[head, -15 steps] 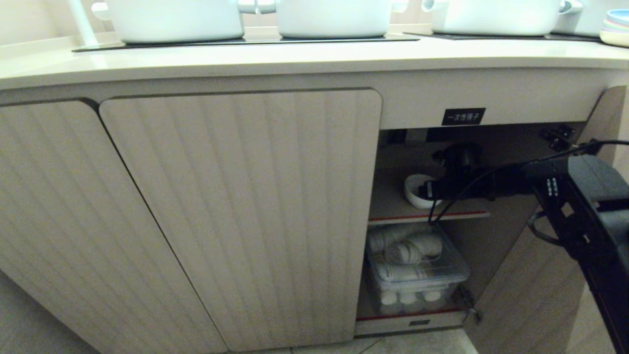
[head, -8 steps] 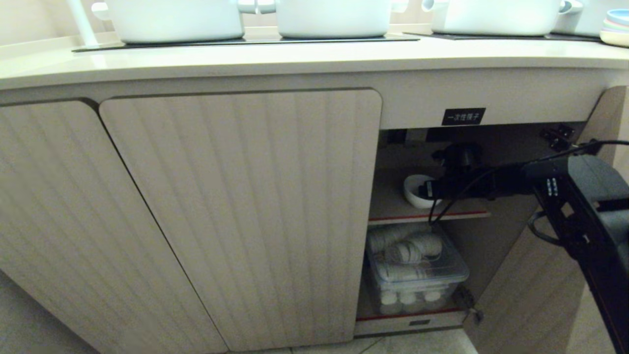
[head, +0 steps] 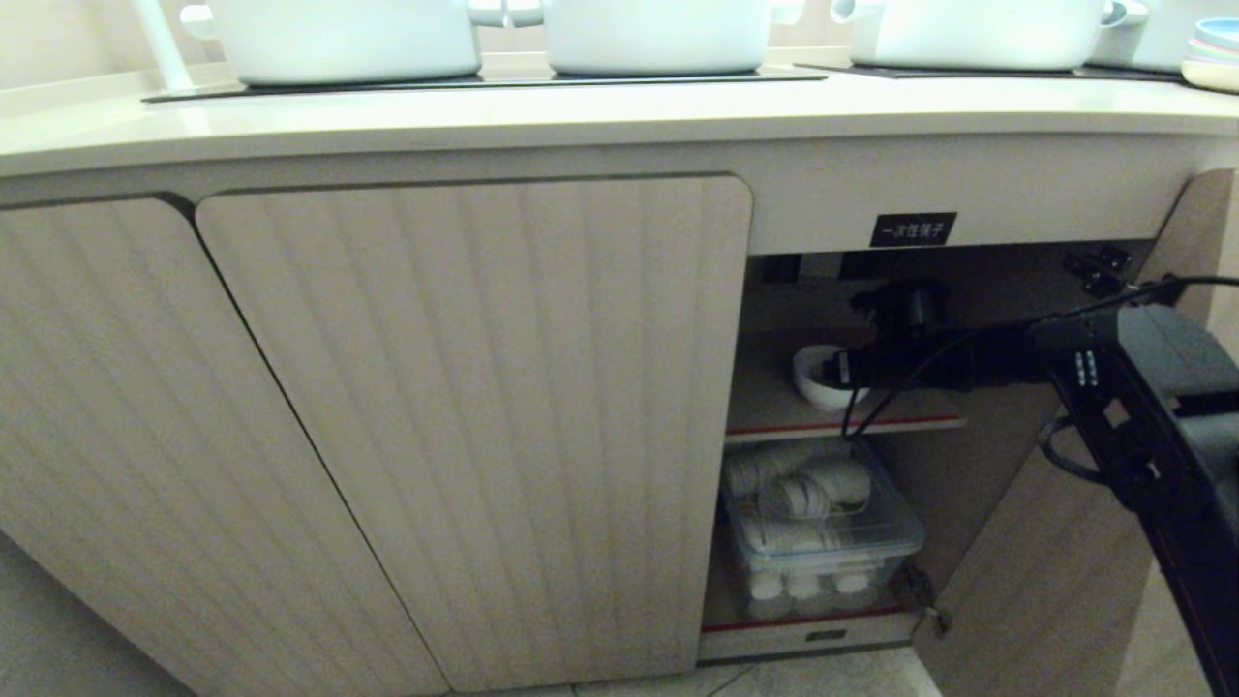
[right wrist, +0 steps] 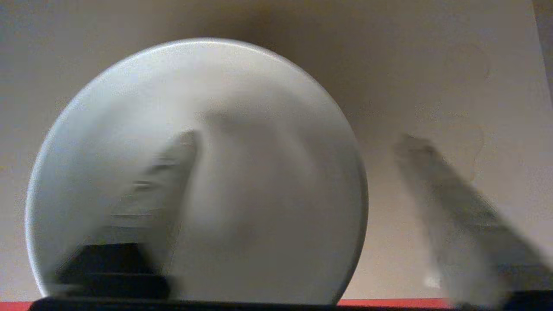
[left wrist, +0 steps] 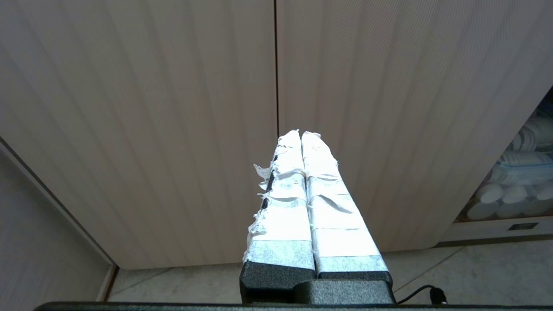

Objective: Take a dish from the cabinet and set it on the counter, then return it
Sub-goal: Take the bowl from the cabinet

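The dish (head: 811, 387), a small white bowl, sits on the upper red-edged shelf of the open cabinet (head: 929, 423), below the black label (head: 912, 229). My right gripper (head: 836, 372) reaches slanting down into the cabinet and stands open astride the bowl's right wall. In the right wrist view the dish (right wrist: 259, 129) fills the left and middle of the picture, with one finger (right wrist: 173, 172) inside it and the other finger (right wrist: 449, 203) outside; the gripper (right wrist: 298, 140) holds nothing. My left gripper (left wrist: 301, 134) is shut and empty, low in front of closed fluted doors. The counter (head: 581, 111) runs above.
Big white pots (head: 348, 39) stand on the counter's black cooktop panels, and stacked plates (head: 1215, 53) sit at its far right. A clear plastic box of white cups (head: 823, 532) fills the lower shelf. The cabinet's door (head: 1045, 571) hangs open beside my right arm.
The dish and the right gripper's tip sit very slightly further left in the head view. Nothing else has moved.
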